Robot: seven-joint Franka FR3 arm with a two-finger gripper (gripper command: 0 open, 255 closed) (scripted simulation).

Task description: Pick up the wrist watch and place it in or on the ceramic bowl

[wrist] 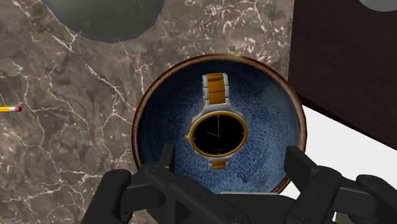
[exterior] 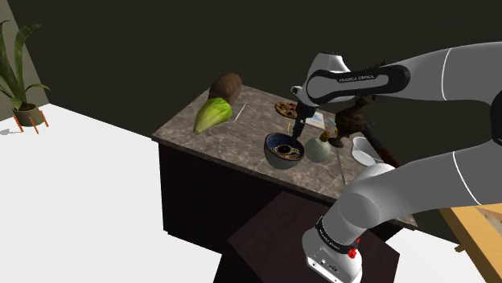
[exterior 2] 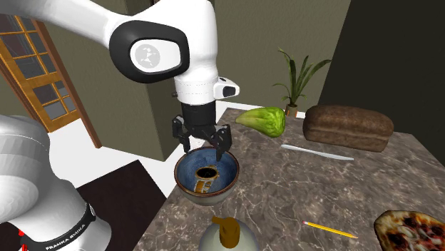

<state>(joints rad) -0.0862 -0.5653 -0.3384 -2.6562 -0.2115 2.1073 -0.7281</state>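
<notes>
The wrist watch (wrist: 217,130), with a black dial and a gold and silver band, lies inside the blue ceramic bowl (wrist: 159,108) with a brown rim. In the second exterior view the watch (exterior 2: 206,176) rests on the bottom of the bowl (exterior 2: 229,176). My gripper (exterior 2: 206,145) hangs just above the bowl, open, with nothing between its fingers (wrist: 167,159). In the shoulder view the gripper (exterior: 298,129) stands over the bowl (exterior: 273,156), which sits near the front edge of the marble table (exterior: 217,141).
A lettuce (exterior 2: 265,119), a bread loaf (exterior 2: 346,127) and a knife (exterior 2: 316,152) lie further back. A pencil (exterior 2: 329,229), a pizza (exterior 2: 413,230) and a small vase (exterior 2: 227,237) lie near the bowl. A dark box (wrist: 343,57) stands beside the table edge.
</notes>
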